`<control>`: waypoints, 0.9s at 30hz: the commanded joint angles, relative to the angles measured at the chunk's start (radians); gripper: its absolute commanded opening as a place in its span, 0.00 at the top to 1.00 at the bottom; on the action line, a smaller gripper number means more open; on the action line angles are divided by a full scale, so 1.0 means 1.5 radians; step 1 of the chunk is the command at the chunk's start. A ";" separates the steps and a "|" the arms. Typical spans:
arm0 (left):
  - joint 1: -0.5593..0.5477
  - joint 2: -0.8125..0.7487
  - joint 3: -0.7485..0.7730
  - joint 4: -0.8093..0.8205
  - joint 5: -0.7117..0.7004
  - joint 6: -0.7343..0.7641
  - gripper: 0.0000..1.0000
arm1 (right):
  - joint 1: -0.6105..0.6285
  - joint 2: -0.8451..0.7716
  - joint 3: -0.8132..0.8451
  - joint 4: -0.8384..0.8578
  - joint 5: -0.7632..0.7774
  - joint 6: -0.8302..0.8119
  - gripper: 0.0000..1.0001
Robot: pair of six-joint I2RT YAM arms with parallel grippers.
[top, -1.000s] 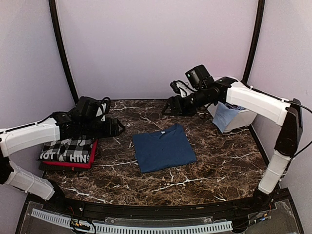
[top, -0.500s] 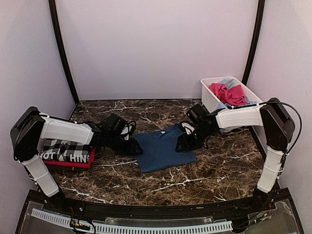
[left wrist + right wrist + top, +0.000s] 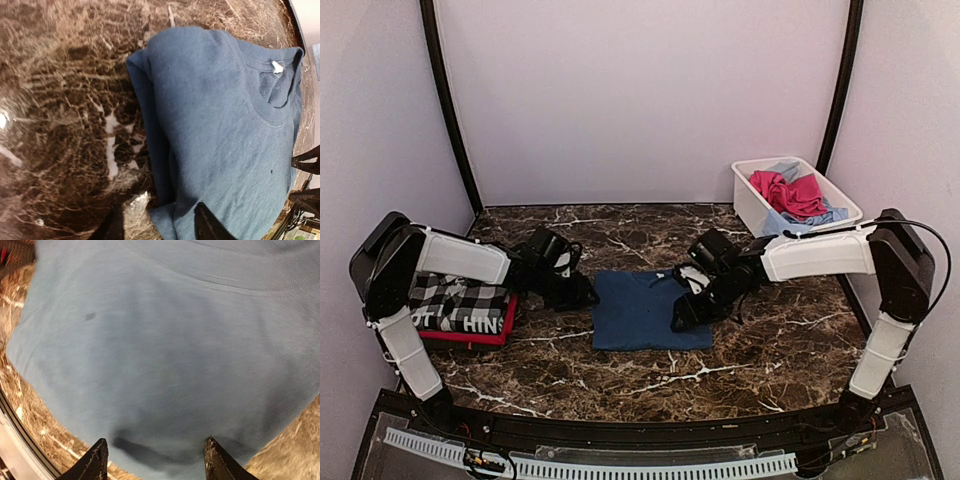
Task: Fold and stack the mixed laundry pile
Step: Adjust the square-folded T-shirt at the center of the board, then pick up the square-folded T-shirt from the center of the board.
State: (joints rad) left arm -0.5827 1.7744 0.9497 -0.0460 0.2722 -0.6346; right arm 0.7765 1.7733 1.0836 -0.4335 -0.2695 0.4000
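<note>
Since half a second ago the navy tee (image 3: 645,312) has squared up mid-table (image 3: 770,350) and the right gripper (image 3: 683,318) has slid further onto it; its fingers stand well apart over flat cloth, pinching none; the left gripper (image 3: 583,295) straddles the tee's folded left edge, half open, grip unclear; beyond it the checked one (image 3: 460,303), lettered "HIN", lies on the red tee (image 3: 470,338); far right, a tub (image 3: 744,203) holds pink (image 3: 790,190) and light blue (image 3: 786,221) pieces; the tee's white neck label (image 3: 276,66) is unreadable.

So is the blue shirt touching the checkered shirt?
Apart. The top view shows bare marble table between the blue shirt and the checkered shirt.
</note>
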 commanded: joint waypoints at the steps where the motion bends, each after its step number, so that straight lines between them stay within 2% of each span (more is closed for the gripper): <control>1: 0.027 -0.092 -0.010 -0.014 -0.008 -0.002 0.45 | 0.072 -0.059 0.093 -0.064 0.114 -0.047 0.38; 3: 0.033 -0.125 -0.025 -0.018 -0.014 -0.013 0.35 | 0.105 -0.056 0.125 -0.068 0.150 -0.074 0.38; 9: 0.077 -0.217 -0.057 -0.055 0.000 -0.052 0.25 | 0.200 0.024 0.218 -0.063 0.219 -0.141 0.45; 13: 0.118 -0.255 -0.063 -0.101 0.014 -0.058 0.25 | 0.254 0.103 0.298 -0.050 0.246 -0.179 0.49; 18: 0.127 -0.296 -0.081 -0.130 0.000 -0.063 0.25 | 0.282 0.186 0.370 -0.045 0.245 -0.198 0.54; 27: 0.136 -0.330 -0.111 -0.128 -0.007 -0.073 0.25 | 0.301 0.274 0.415 -0.040 0.233 -0.216 0.58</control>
State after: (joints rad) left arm -0.3904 1.3064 0.8005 -0.2157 0.2703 -0.7368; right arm 1.2160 2.1506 1.6630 -0.5159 0.0765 0.1013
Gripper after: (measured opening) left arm 0.748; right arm 0.433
